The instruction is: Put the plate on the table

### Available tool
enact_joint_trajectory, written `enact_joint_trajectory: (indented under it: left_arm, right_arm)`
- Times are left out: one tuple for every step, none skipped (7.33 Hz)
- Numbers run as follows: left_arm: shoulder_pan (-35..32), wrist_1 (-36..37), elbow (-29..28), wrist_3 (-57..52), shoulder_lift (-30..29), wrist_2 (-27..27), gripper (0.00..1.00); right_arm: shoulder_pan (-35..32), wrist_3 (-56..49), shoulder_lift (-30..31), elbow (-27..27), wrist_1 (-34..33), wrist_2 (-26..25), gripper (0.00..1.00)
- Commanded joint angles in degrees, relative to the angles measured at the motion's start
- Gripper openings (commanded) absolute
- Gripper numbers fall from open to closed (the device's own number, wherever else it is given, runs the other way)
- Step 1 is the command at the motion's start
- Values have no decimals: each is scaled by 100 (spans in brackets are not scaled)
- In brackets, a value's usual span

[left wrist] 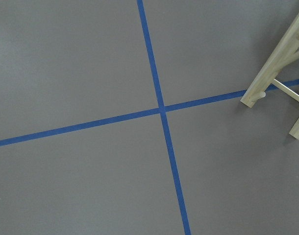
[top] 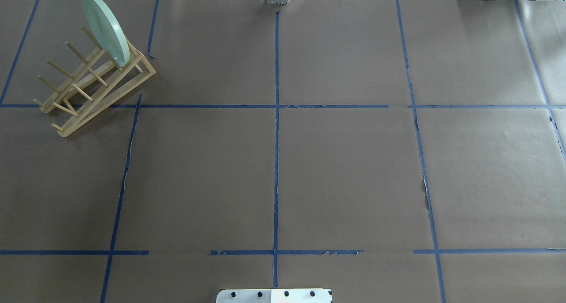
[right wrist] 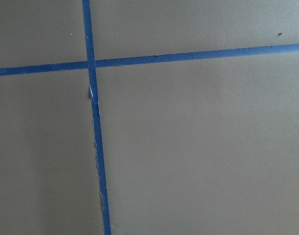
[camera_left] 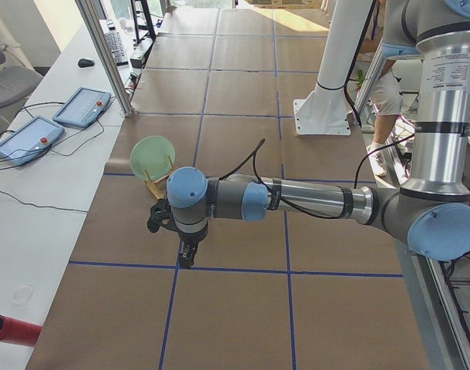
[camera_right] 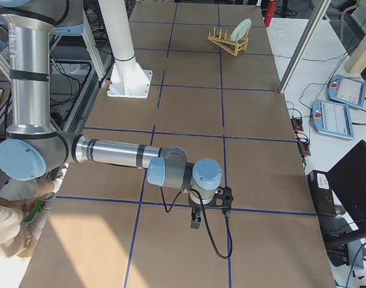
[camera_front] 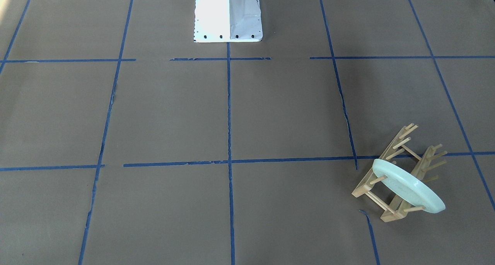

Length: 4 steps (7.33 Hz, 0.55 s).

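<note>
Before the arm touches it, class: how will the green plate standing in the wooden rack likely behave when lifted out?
The plate looks rigid, so it should probably keep its shape when gripped. Its smooth, thin rim may be slippery in a grip. It stands tilted on edge between pegs of the rack, so once freed it could roll or topple.

Plate [top: 105, 28] upright in rack [top: 108, 103] on far-left corner of table [top: 345, 174], well apart from robot base [top: 274, 295].
</note>
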<state>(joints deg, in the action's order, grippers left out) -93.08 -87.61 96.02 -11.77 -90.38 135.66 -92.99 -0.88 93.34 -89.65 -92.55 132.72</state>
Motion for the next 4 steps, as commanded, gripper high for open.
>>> enact_joint_trajectory:
  left_arm:
    - [9, -80, 48, -62, -6, -13, 100]
    - [35, -116, 40, -36, -49, -65, 100]
    - [35, -377, -82, -1, -345, -57, 100]
    - [35, -1128, -240, 17, -723, -101, 100]
  right_arm:
    - [0, 0, 0, 0, 0, 0, 100]
    - [0, 0, 0, 0, 0, 0, 100]
    - [0, 0, 0, 0, 0, 0, 100]
    - [0, 0, 0, 0, 0, 0, 100]
